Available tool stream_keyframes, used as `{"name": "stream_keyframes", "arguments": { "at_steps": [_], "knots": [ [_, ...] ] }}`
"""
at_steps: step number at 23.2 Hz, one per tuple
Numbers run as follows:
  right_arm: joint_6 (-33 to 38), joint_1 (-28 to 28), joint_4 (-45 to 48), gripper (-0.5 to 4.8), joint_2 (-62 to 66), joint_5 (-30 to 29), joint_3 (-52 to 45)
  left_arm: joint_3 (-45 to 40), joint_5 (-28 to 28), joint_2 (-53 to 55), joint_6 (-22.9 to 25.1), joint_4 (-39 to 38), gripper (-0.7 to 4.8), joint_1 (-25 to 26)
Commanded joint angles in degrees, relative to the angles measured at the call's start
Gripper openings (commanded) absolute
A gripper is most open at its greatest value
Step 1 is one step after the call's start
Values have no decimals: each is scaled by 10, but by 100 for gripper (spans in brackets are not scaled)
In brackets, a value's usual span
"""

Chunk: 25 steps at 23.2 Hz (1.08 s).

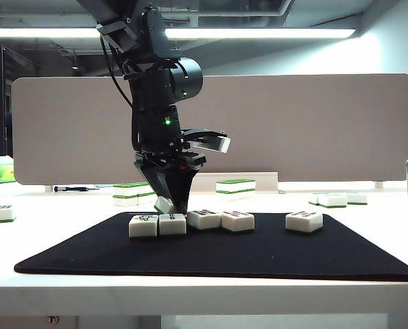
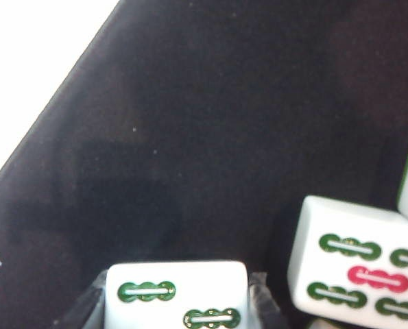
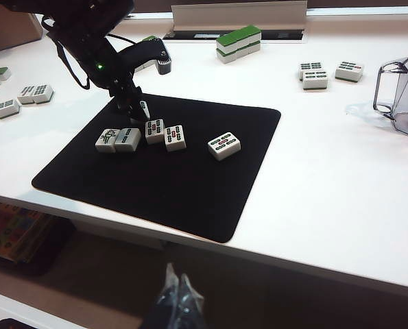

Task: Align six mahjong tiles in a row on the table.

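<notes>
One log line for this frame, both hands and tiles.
left hand: shut on tile, above mat | right hand: shut, off table edge | five tiles on mat, unaligned

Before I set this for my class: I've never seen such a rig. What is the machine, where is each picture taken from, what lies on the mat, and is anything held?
It is a robot with two arms, each ending in a two-finger tool. One picture looks across the table from the front. Another looks from the left arm's wrist. The third looks from the right arm's wrist, parked off the table's edge, tool shut.

On the black mat lie five mahjong tiles: four near each other, one apart. The left tool grips a sixth tile, tilted, just above the mat behind the group. More tiles lie on the bare table.
</notes>
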Motion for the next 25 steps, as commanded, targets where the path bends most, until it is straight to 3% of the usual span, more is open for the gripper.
{"name": "stream_keyframes", "arguments": {
  "at_steps": [1,15,22,25],
  "knots": [
    [-2,1,7,-1,-7,2,2,2,8,0,2,4,174,-1],
    [-2,1,7,-1,-7,2,2,2,37,0,3,-14,174,-77],
    [-2,1,7,-1,-7,2,2,2,43,-2,5,-47,174,-77],
    [-2,1,7,-1,-7,2,2,2,40,-2,67,-81,174,-70]
  ]
}}
